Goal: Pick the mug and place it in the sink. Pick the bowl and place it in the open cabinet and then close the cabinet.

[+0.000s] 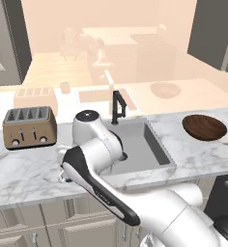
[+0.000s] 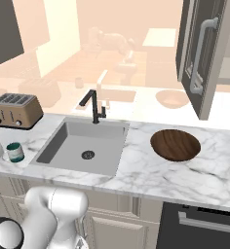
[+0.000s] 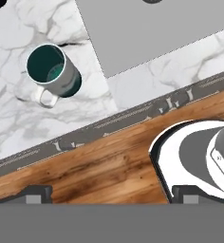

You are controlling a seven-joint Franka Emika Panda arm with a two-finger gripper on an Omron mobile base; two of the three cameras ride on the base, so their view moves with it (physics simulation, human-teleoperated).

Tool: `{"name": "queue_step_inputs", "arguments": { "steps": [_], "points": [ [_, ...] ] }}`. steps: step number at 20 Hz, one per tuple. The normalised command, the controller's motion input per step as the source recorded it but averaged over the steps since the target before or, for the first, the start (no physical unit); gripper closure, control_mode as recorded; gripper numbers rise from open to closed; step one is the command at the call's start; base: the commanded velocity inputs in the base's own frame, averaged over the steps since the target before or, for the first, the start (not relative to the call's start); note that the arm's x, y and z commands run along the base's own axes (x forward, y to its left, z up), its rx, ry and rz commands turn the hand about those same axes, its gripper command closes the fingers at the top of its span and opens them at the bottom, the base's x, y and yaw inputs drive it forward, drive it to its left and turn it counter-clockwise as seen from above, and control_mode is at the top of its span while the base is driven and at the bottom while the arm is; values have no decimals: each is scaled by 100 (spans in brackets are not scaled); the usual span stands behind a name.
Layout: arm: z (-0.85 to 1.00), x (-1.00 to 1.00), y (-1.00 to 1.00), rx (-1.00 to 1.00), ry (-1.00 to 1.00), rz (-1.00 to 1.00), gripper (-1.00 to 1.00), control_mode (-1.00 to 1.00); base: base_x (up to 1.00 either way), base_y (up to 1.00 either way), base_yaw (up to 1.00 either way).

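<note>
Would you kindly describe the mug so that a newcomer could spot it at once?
Find the square grey sink in the marble counter. On the counter between the sink and the four-slot toaster, near the front edge, stands the mug. It is small, teal-green, with a white handle, and far smaller than the toaster.

1. Teal mug (image 2: pixel 15 152), white handle, stands upright on the marble counter left of the sink (image 2: pixel 80 141).
2. Dark wooden bowl (image 2: pixel 175 144) sits upright right of the sink.
3. Cabinet (image 2: pixel 203 53) door open.
</note>
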Motion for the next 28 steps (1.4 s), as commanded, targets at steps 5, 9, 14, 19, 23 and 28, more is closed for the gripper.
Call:
{"name": "queue_step_inputs", "arguments": {
  "steps": [5,9,14,19,23,28],
  "points": [
    [-12,27,8,0,3,0,-100,-100,0,0,0],
    [-22,11,13,0,0,0,-100,-100,0,0,0],
    [-28,6,17,0,0,0,-100,-100,0,0,0],
    [-25,5,15,0,0,0,-100,-100,0,0,0],
    [-17,9,8,0,0,0,-100,-100,0,0,0],
    [-17,8,1,0,0,0,-100,-100,0,0,0]
  ]
}}
